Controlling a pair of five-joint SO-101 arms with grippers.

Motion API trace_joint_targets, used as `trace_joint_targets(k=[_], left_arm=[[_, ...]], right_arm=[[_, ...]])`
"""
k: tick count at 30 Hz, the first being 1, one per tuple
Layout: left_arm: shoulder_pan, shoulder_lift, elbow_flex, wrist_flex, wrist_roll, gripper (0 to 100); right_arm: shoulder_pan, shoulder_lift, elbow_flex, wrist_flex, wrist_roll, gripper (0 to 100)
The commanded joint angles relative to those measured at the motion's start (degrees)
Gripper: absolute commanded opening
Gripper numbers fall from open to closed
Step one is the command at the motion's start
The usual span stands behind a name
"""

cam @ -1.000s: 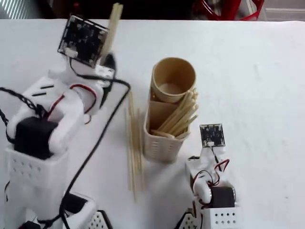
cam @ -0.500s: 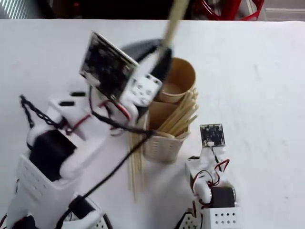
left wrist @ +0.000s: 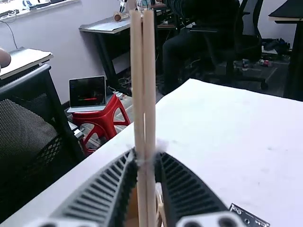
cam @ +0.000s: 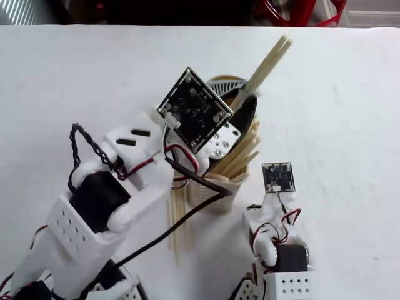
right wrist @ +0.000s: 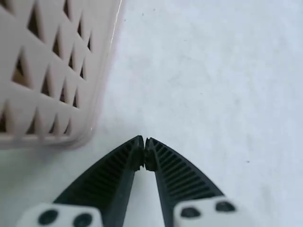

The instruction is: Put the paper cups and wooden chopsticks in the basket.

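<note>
My left gripper [cam: 245,100] hangs over the paper cup [cam: 230,84] and basket [cam: 212,190], shut on a pair of wooden chopsticks [cam: 269,61] that slant up and away from it. In the left wrist view the same chopsticks [left wrist: 143,94] stand upright, pinched by the left gripper [left wrist: 144,163]. Several chopsticks [cam: 240,153] lean inside the basket, and a few more chopsticks [cam: 177,228] lie on the table left of it. My right gripper [right wrist: 143,151] is shut on nothing, low over the table beside the basket wall [right wrist: 52,71].
The right arm [cam: 278,244] rests at the front edge, just right of the basket. White table [cam: 337,112] stretches away to the right and back. A black cable [cam: 169,231] trails from the left arm across the loose chopsticks.
The left arm has swung from the table's back left to over the basket and cup, carrying the chopsticks. The right arm has kept still.
</note>
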Motion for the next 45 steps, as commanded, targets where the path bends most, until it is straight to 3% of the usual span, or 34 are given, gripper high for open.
trace_joint_targets(k=[1,7,11,18,21,23,27,31,38,45], left_arm=[[0.3,-1.9,-0.3,1.8,-0.6,10],[-1.3,-2.0,-0.3,2.0,-0.6,9],[-6.9,-2.0,-1.1,3.4,-0.6,9],[-33.4,-1.5,-5.6,14.4,0.7,9],[-44.2,-0.7,4.7,13.4,2.9,9],[-47.3,1.5,14.8,9.3,2.9,10],[-46.3,8.8,31.1,-2.8,3.2,10],[-39.8,16.7,35.2,-11.3,3.3,10],[-30.4,22.8,29.3,-4.5,3.0,10],[-29.8,23.3,32.0,-4.2,3.5,11]], right_arm=[[0.5,-0.1,0.5,0.2,0.1,1.9],[0.5,-0.1,0.5,0.2,0.1,1.9],[0.5,-0.1,0.5,0.2,0.1,1.9],[0.5,-0.1,0.5,0.2,0.1,1.9],[0.5,-0.1,0.5,0.2,0.1,1.9],[0.5,-0.1,0.5,0.2,0.1,1.9],[0.5,-0.1,0.5,0.2,0.1,1.9],[0.5,-0.1,0.5,0.2,0.1,1.9],[0.5,-0.1,0.5,0.2,0.1,1.9],[0.5,-0.1,0.5,0.2,0.1,1.9]])
